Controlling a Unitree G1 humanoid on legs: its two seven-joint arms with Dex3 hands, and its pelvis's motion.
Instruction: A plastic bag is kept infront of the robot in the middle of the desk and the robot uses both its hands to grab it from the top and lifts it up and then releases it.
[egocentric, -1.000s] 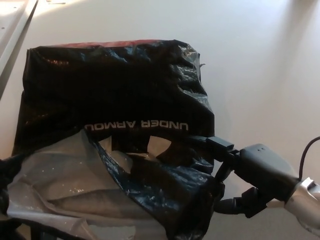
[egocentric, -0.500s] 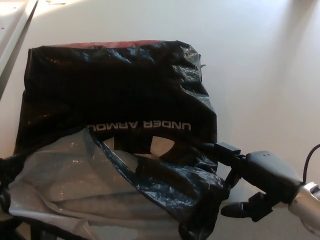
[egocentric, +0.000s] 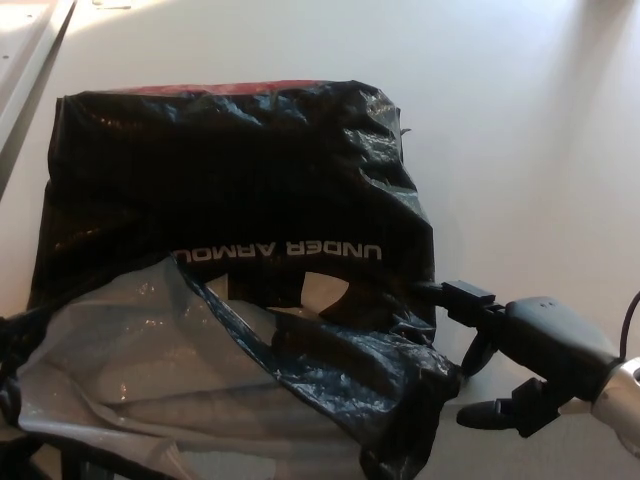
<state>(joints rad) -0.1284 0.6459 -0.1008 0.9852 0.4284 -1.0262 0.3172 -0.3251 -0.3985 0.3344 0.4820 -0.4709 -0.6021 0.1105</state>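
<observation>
From my console I see the right hand (egocentric: 525, 365) at the near right, just beside the near right corner of the plastic bag (egocentric: 235, 220). Its 2 fingers and thumb are spread and, as I judge, hold nothing; 1 fingertip (egocentric: 455, 293) touches or almost touches the crumpled edge. The left hand I cannot find: the near left corner is dark and unclear. The bag lies on the white desk (egocentric: 500, 120), in the middle, its open mouth turned near to me with grey lining showing. From the right hand the bag lies to the left and far, so this hand is nearer.
</observation>
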